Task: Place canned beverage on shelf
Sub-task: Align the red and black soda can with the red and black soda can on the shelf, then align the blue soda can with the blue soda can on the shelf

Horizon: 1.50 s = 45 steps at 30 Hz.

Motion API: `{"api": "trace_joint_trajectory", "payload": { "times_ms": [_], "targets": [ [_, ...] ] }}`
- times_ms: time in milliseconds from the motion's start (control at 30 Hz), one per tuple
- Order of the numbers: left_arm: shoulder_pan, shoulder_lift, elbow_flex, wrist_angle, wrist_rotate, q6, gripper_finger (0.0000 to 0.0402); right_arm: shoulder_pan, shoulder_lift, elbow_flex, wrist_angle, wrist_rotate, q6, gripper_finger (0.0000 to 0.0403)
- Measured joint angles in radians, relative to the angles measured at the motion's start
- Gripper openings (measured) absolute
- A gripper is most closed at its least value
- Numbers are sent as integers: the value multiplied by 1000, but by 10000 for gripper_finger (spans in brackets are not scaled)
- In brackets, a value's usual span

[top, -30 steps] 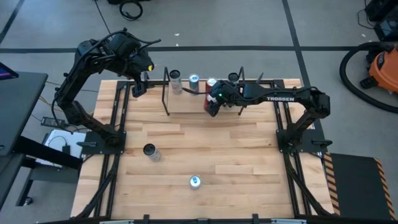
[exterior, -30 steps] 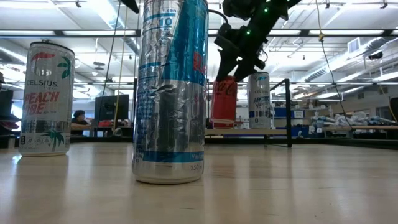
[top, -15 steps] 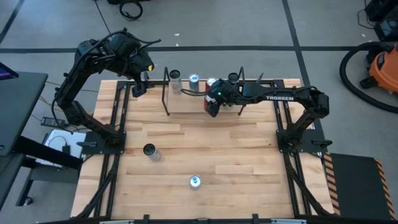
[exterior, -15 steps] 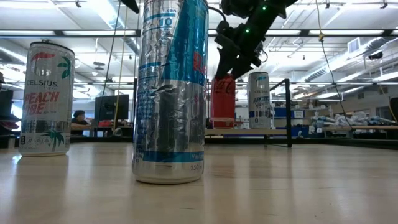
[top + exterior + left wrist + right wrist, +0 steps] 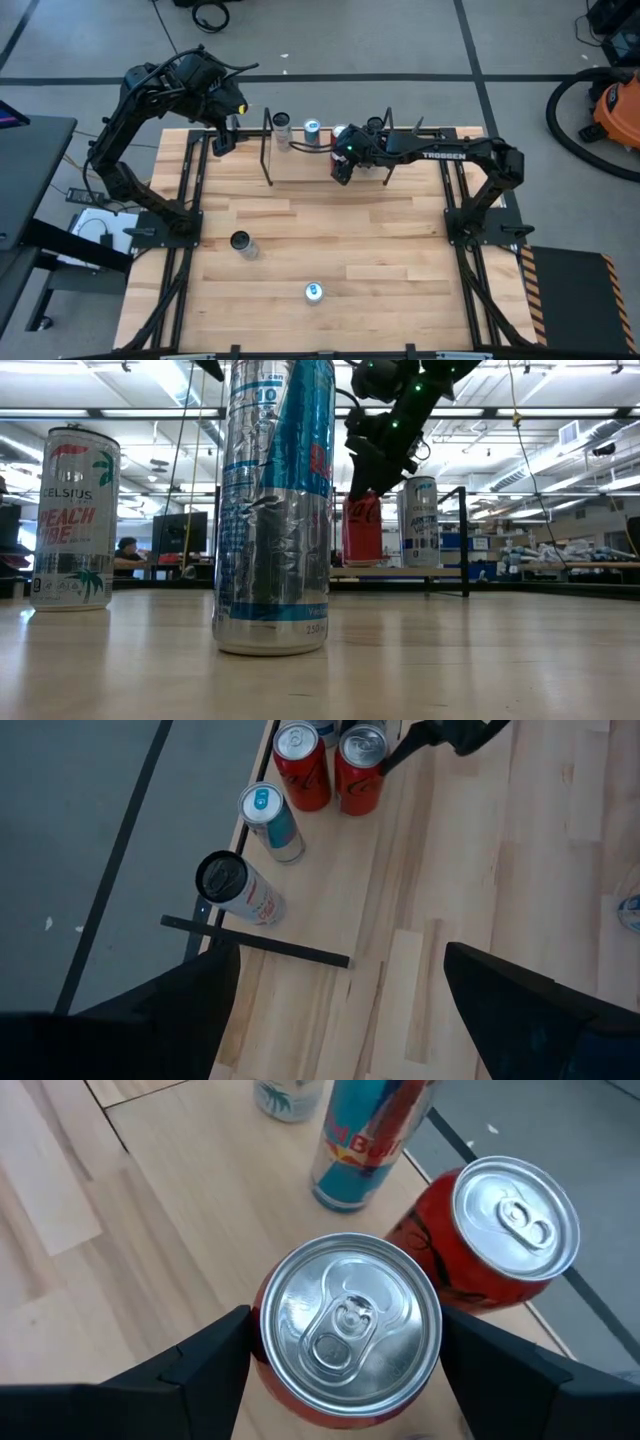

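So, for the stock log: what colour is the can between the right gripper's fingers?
Red, with a silver top; clearest in the right wrist view.

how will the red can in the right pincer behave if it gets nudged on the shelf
The red can is tall, narrow and upright, so it probably tips easily. Its smooth metal may slip between the right pincer's fingers. A second red can alongside could get knocked.

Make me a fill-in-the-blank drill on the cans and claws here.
The can between the right claw's fingers is ___ in colour.
Counting that one, ___ cans are at the shelf.
Off the shelf, the table holds ___ more.
The left claw, open beside the shelf, holds ___.

Missing words: red; five; two; nothing
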Motion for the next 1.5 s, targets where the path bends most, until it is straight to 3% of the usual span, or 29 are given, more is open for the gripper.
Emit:
{"api": "trace_joint_trajectory", "payload": {
  "times_ms": [733, 1500],
  "targets": [
    [0, 0, 0, 0, 0, 0, 354, -26, -2, -1, 27, -79, 26, 320],
    [0, 0, 0, 0, 0, 0, 354, -35, -6, 0, 101, -71, 9, 339]
  ]
}}
